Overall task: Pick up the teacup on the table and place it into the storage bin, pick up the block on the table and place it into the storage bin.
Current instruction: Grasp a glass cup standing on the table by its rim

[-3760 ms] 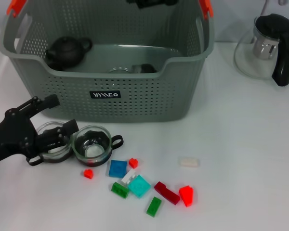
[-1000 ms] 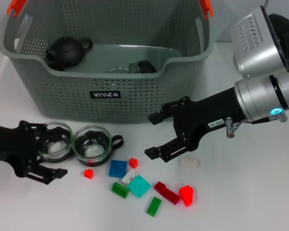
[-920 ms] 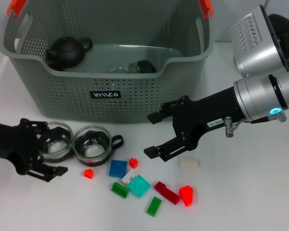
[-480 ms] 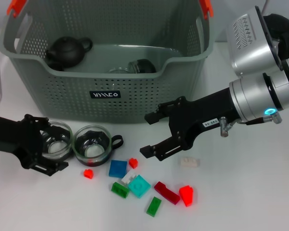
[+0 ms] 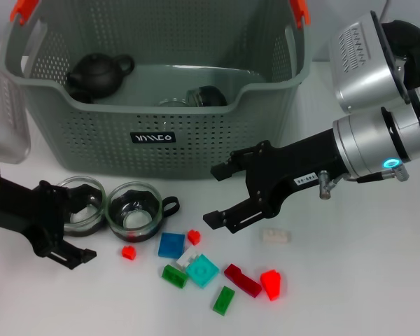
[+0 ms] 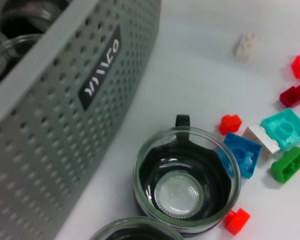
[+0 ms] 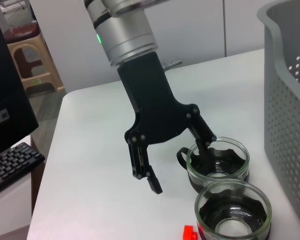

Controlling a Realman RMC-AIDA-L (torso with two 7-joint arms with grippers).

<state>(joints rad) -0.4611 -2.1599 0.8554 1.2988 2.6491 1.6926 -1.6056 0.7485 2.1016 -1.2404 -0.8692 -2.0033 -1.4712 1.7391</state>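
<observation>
On the white worktop in front of the bin, two glass teacups sit side by side, touching or nearly so. The left gripper straddles the left cup with fingers spread wide: one finger dips inside the cup's rim, as the right wrist view shows, while the other hangs outside it, low over the worktop. The right cup stands free just beside it, handle pointing toward the scattered blocks. The right gripper hovers wide open above the worktop near the bin's front wall, its lower fingertip well above the table and left of a small white block. Below and left of it lie a blue block, a teal block, two green blocks, a dark red block and several small red pieces. Inside the bin rest a black teapot and glassware that is hard to make out. A glass kettle stands behind the right arm, mostly hidden.
</observation>
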